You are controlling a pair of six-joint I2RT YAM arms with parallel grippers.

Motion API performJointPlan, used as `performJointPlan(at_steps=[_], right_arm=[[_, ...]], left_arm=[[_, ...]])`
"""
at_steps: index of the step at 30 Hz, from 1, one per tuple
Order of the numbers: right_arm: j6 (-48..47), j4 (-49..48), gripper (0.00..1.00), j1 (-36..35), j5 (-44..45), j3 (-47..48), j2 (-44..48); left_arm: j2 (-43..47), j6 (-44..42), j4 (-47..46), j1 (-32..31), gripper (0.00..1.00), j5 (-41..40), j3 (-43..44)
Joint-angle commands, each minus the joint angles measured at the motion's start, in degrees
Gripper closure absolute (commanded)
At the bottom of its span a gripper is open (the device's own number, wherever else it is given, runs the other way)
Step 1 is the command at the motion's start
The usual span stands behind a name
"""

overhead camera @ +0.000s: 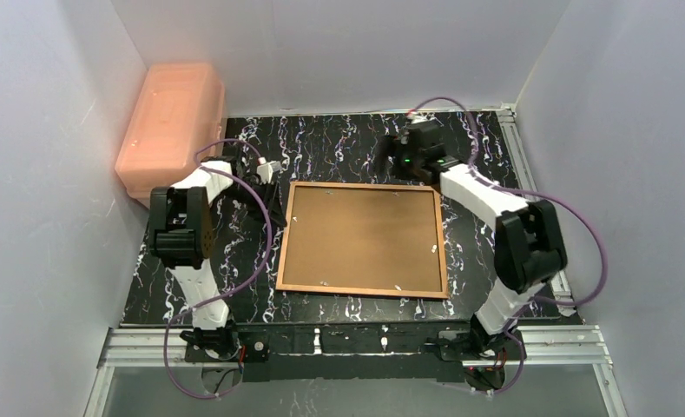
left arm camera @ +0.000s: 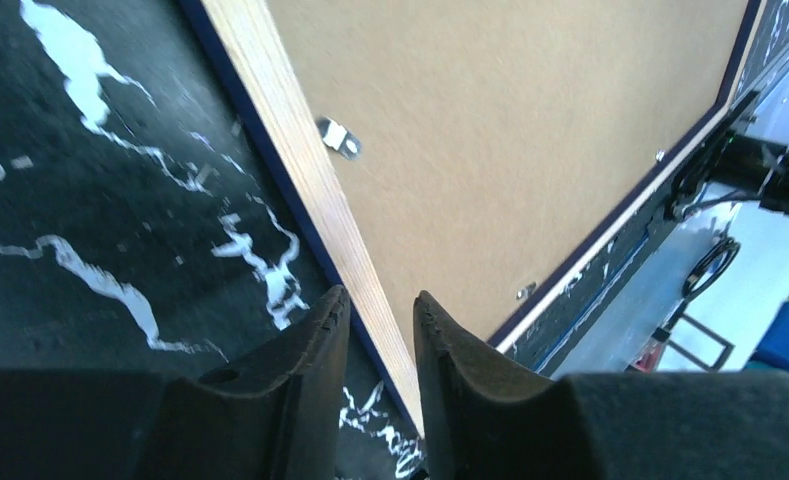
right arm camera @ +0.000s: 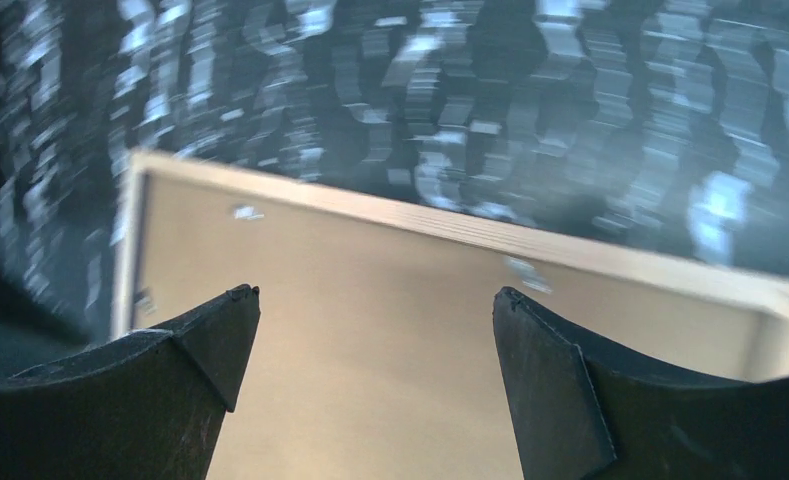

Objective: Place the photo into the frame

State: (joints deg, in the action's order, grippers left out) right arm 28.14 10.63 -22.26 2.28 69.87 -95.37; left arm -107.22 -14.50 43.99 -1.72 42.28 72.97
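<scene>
One frame (overhead camera: 281,248) lies face down mid-picture, backing board (overhead camera: 362,236) seated inside; no photo shows. Left gripper (left arm camera: 378,295), jaws narrowly parted and empty, hovers over its upper-left rail; right gripper (right arm camera: 375,292) gapes wide above the upper-right edge. Best press each clip (left arm camera: 338,137) squarely, without sliding the frame.

Your top view looks down on the whole frame (overhead camera: 362,292). The left wrist view sits close over its left edge, the right wrist view over its far edge.
</scene>
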Motion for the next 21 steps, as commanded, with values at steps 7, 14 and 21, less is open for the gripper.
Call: performJointPlan(at_steps=[7, 14, 21], right_arm=[[-3.08, -10.98, 0.06, -10.35, -28.78, 18.35, -20.98], [1.92, -17.16, 0.09, -14.72, -32.32, 25.13, -29.78], [2.57, -19.47, 0.12, -19.18, -35.22, 28.44, -34.96]], left_arm=[[-5.0, 7.58, -6.85, 0.74, 0.86, -0.86, -0.14], [-7.21, 7.42, -7.75, 1.39, 0.9, 0.52, -0.88], [-8.61, 7.82, -8.42, 1.63, 0.92, 0.96, -1.81]])
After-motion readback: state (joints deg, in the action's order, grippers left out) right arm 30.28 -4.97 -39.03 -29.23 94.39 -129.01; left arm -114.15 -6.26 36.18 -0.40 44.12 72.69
